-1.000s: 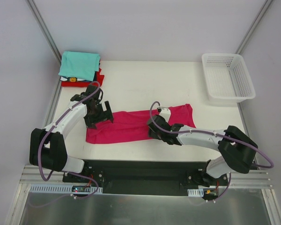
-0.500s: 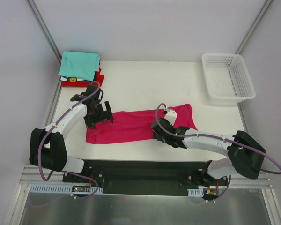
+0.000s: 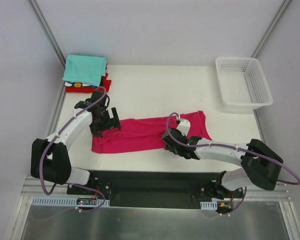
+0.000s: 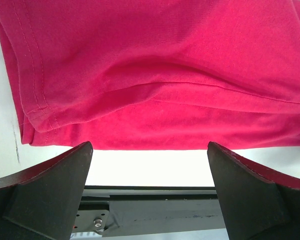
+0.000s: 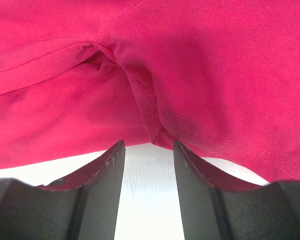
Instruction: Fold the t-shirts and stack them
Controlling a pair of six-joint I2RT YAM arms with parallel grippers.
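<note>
Across the white table (image 3: 155,95) lies the magenta-pink cloth t-shirt (image 3: 140,134). My left gripper (image 3: 109,123) hangs spread wide over its left end; my right gripper (image 5: 149,150), half-spread and empty, must straddle the near hem (image 5: 155,127) before pinching.

bright, even, soft-shadowed light; sharp frames

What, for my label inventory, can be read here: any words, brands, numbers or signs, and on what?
None readable in any view.
Yellow mark on the folded t-shirts: too small to read.
Magenta t-shirt and white basket: plain, no print visible.
</note>
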